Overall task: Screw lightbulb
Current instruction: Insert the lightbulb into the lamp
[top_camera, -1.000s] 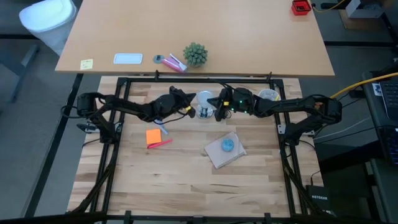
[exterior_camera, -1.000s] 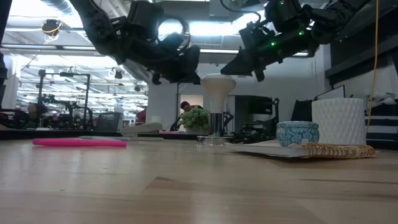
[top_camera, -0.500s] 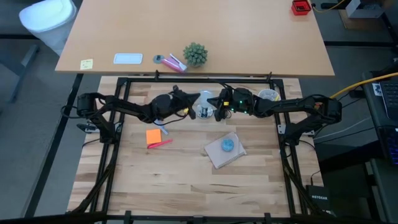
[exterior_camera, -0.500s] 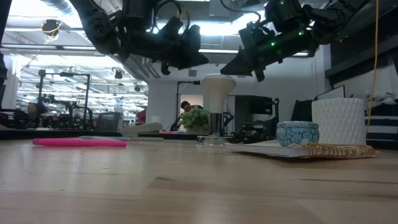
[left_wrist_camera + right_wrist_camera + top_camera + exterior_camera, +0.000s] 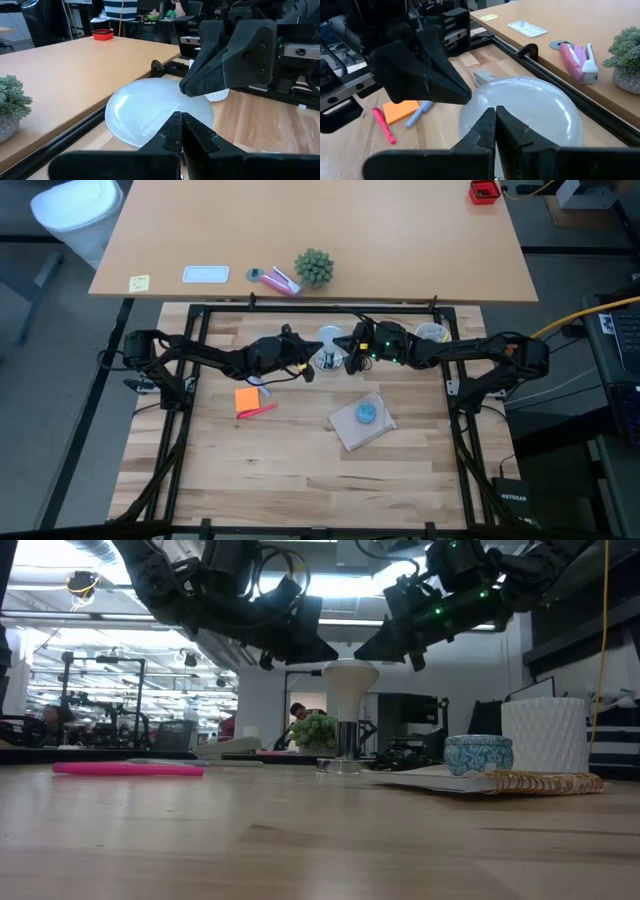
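I had both arms raised over the far middle of the table, pincers facing each other.

Left gripper: clenched, fingers pressed together, grasping nothing. In the low view it hung in the air, right at the bulb's upper edge. An orange note with a pink pen lay on the table nearer the front edge than this pincer, toward its arm's side.

Bulb: stood upright between the two pincers, white globe on top, grey base down in a metal socket. The low view showed its dome just below and between the two sets of fingertips; I could not tell whether either touched it. From each wrist the globe filled the space right ahead of the closed fingers, the other arm's pincer just beyond.

Right gripper: also clenched and empty, fingers shut. In the low view it hovered just beside the dome's upper edge. A mat carrying a small blue round blob lay toward the front edge from this pincer. A white textured cup stood on the far side of it, next to its arm.
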Robot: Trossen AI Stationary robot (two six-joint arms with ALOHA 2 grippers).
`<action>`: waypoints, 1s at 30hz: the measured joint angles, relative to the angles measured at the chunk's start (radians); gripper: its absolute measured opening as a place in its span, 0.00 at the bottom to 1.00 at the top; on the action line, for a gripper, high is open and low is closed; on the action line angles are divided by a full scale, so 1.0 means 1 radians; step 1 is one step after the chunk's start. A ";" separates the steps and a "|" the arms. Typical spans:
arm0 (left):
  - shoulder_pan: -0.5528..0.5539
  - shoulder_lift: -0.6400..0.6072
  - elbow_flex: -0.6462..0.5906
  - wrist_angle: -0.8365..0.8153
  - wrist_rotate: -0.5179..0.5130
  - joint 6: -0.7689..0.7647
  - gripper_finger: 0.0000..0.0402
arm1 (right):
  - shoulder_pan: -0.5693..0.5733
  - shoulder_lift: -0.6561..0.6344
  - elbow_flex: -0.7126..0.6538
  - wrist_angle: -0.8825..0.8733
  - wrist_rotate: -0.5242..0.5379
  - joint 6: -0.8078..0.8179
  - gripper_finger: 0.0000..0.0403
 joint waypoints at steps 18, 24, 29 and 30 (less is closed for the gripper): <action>0.003 0.000 0.000 -0.003 -0.001 -0.001 0.00 | -0.001 0.001 -0.001 0.078 0.227 -0.030 0.03; 0.003 0.000 0.000 -0.005 -0.001 -0.001 0.00 | -0.001 0.001 0.000 -0.002 0.245 -0.038 0.03; 0.003 0.000 0.000 -0.008 -0.001 -0.001 0.00 | -0.001 -0.003 0.003 -0.034 0.246 -0.034 0.03; 0.003 0.000 0.000 -0.009 -0.001 -0.001 0.00 | -0.001 -0.003 0.003 -0.033 0.247 -0.033 0.03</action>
